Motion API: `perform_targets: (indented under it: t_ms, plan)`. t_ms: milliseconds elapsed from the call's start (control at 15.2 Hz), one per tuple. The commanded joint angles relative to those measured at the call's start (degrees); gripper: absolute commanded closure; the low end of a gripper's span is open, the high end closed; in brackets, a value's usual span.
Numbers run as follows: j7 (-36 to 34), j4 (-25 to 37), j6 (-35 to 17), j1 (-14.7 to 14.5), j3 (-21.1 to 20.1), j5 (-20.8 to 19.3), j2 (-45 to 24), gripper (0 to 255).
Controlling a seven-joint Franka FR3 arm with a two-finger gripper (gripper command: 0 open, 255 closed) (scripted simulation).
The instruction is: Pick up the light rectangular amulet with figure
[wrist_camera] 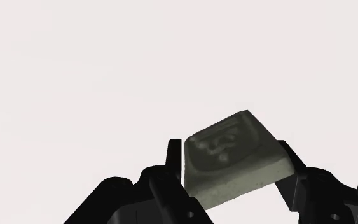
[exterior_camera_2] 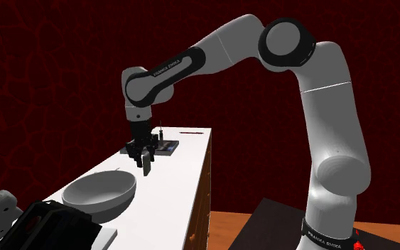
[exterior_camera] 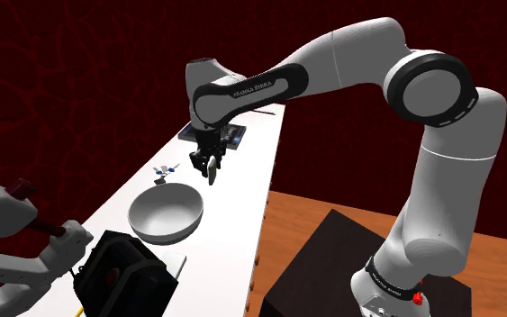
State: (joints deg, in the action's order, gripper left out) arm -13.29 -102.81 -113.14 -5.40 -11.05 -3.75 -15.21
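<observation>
The long white desk (exterior_camera: 233, 225) carries a smooth round white bowl (exterior_camera: 165, 212) and a dark flat slab (exterior_camera: 217, 135). Over the stretch between them, the white arm (exterior_camera: 332, 63) points its black hand (exterior_camera: 210, 167) downward. The fingers (wrist_camera: 173, 167) are narrowed onto the amulet (wrist_camera: 234, 156), clasping its two sides. It is a pale grey-green, stone-like rectangular block with rounded corners. It sits tilted, its long axis seemingly spanning finger to finger, and the face with the shallow relief figure is turned toward the wrist camera.
</observation>
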Motion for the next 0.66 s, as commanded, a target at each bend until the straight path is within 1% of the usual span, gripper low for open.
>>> perform_targets:
  t_ms: [0,462,594]
  plan:
    - [0.0,0.8,1.3,0.0,-0.1,0.1,0.5,255]
    - [0.3,4.3,6.3,0.0,-0.2,0.5,2.0,255]
    - [0.3,4.4,6.4,0.0,-0.2,0.5,2.0,255]
